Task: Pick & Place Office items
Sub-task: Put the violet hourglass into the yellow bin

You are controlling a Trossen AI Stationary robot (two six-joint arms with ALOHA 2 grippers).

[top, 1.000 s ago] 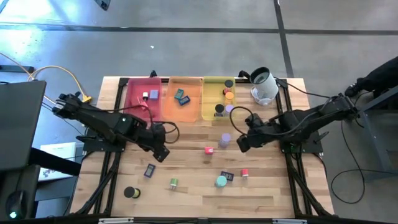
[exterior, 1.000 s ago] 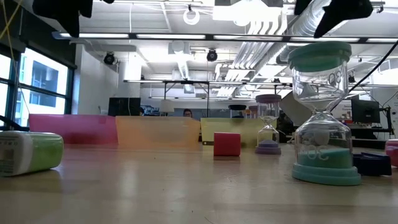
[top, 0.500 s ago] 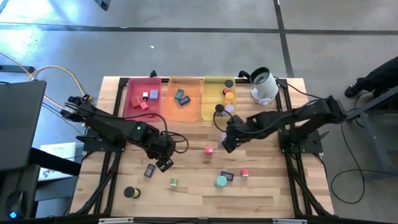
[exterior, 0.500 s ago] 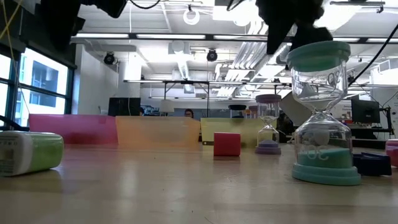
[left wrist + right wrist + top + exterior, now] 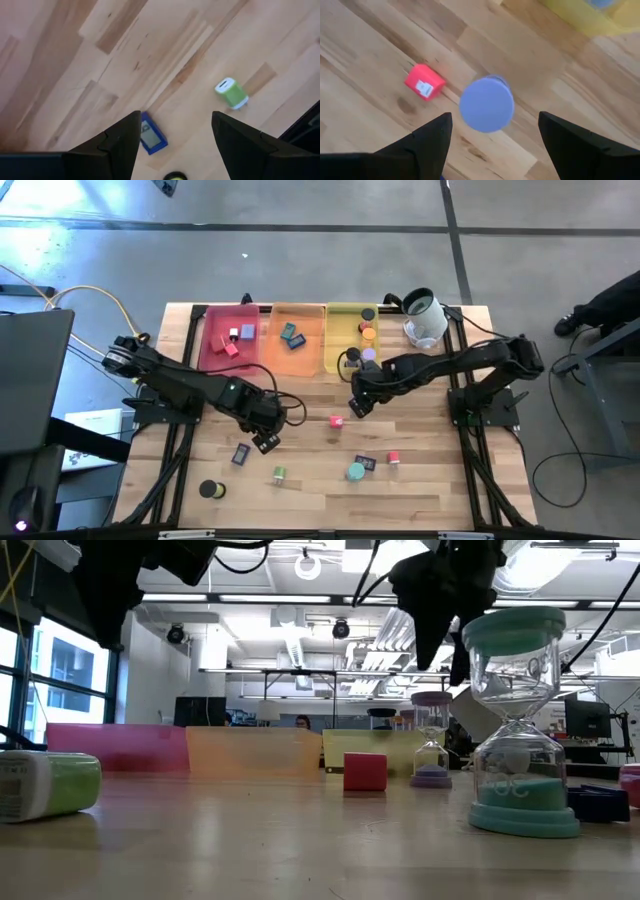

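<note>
Fingers of both grippers are spread and nothing is held. Nearer, the left gripper [image 5: 262, 442] is poised over the flat blue piece [image 5: 151, 138], apparently for pickup. Farther off, the right gripper [image 5: 492, 131] is lined up above the purple-topped timer [image 5: 486, 104], beside the red cube [image 5: 424, 82].

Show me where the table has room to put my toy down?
The widest bare wood is the near right corner, beyond the red cube. There's also room on the left between the pink tray and the black cylinder. The middle is crowded: both arms hang there over small pieces, and the trays fill the far edge.
</note>
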